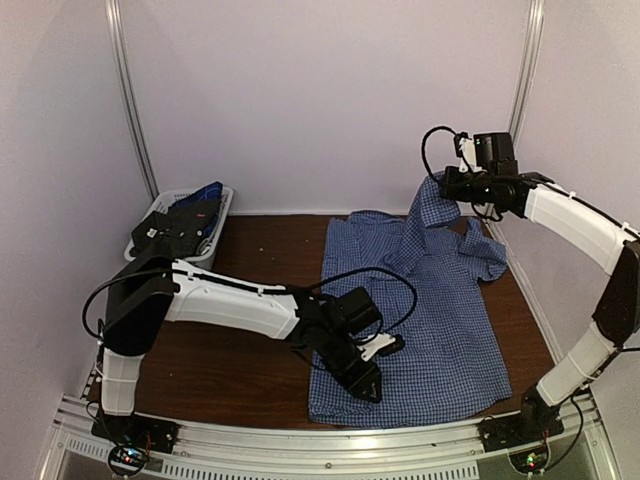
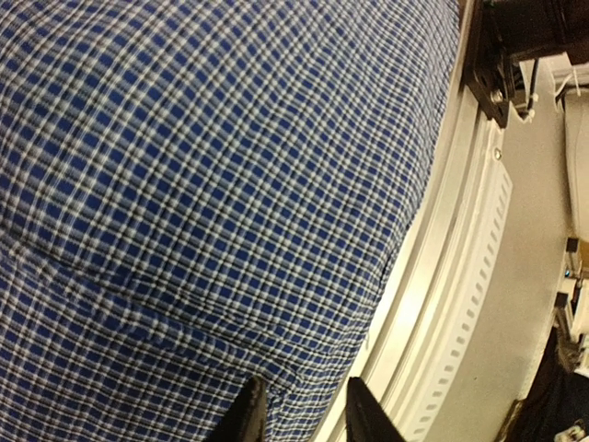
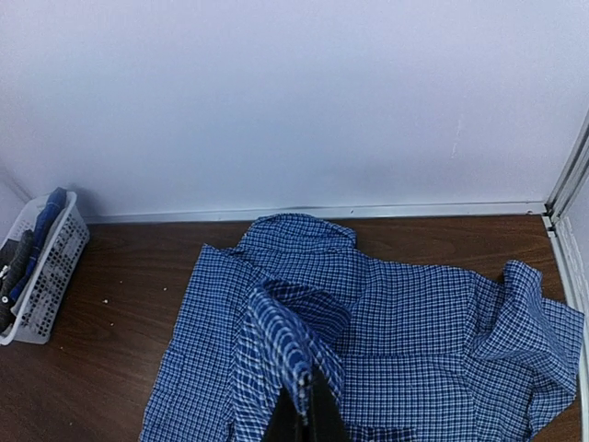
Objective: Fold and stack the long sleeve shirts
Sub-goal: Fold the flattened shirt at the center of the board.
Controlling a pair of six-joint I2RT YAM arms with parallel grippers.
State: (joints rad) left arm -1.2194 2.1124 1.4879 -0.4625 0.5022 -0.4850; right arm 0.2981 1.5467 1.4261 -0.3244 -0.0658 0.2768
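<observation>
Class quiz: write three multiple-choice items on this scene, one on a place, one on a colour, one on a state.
1. Where is the basket? A far left of the table; B near right edge; C centre.
2. The shirt has a check of: A red; B blue-and-white; C green.
3. The right gripper is: A open; B shut on lifted shirt cloth; C out of view.
Key: A, the top view shows it there; B, plain in every view; B, cloth hangs pinched in it.

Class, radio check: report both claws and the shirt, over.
Left claw open over shirt hem. Right claw shut on raised fabric. Basket far left, no obstruction.
</observation>
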